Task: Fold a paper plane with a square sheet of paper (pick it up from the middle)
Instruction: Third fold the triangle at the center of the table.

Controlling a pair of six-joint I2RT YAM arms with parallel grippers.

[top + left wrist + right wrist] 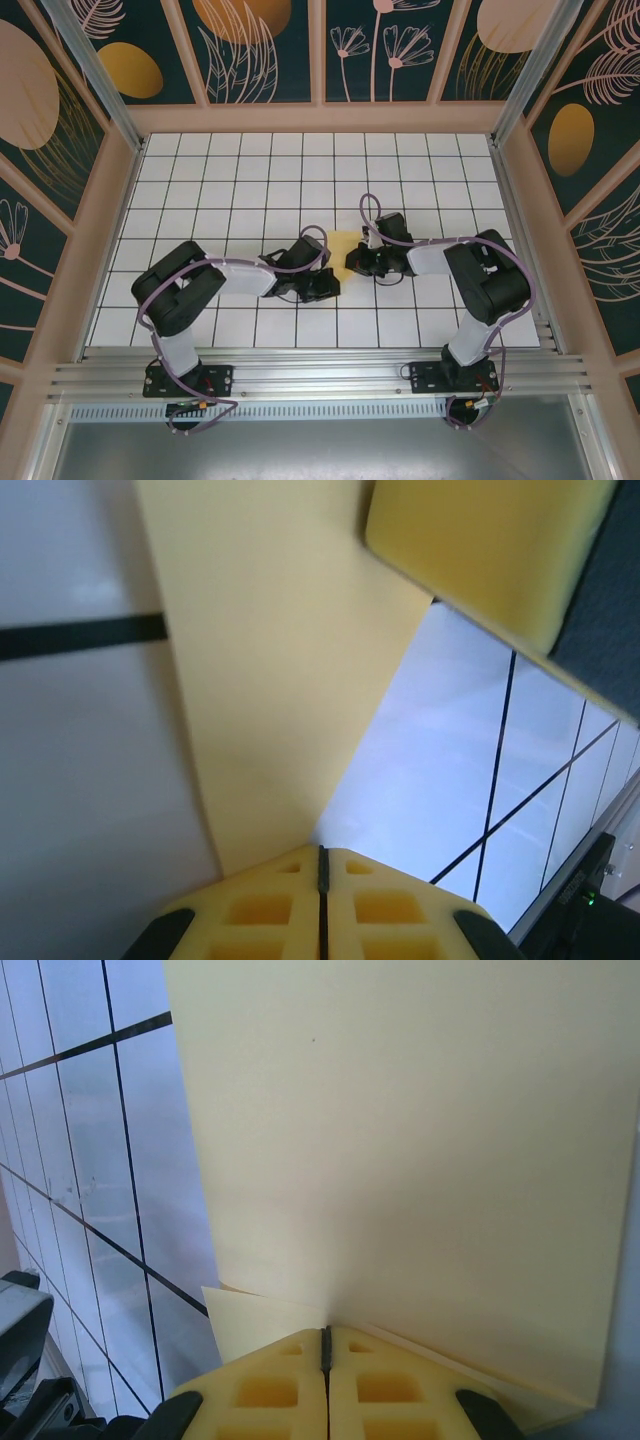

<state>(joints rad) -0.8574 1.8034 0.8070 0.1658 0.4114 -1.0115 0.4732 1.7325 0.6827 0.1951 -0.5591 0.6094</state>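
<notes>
The square sheet of paper (343,243) is plain yellow and lying on the white grid table between my two grippers, folded rather than flat. My left gripper (332,283) is shut on its near lower end. In the left wrist view the sheet of paper (270,680) narrows down into the closed fingertips of the left gripper (322,852), and a yellow finger of the right gripper (480,550) shows at the upper right. My right gripper (352,263) is shut on the sheet's right edge. In the right wrist view the sheet of paper (420,1160) runs in two layers into the right gripper (326,1332).
The white grid table (250,170) is boxed in by patterned panels on wooden frames at the back and both sides. An aluminium rail (320,375) carrying both arm bases runs along the near edge.
</notes>
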